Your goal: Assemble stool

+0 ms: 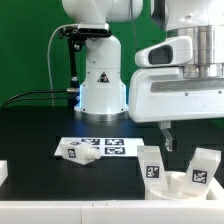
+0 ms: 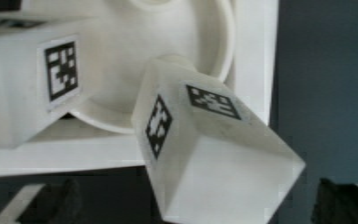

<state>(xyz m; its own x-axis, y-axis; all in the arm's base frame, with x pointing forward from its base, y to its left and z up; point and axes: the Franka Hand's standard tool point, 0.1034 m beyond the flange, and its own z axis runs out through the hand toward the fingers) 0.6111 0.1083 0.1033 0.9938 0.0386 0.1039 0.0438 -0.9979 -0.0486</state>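
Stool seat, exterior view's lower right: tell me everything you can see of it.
The seat is a white, plastic-looking round disc with a raised rim, lying flat on the black table. Two chunky white legs with black-and-white tags stand up from it, one toward each side; how deep they sit is hidden. The gripper hangs above, apart from it.

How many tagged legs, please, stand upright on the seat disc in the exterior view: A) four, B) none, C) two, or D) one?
C: on the seat disc one upright leg stands toward the exterior view's left and a second upright leg toward its right; the third leg lies apart, by the marker board.
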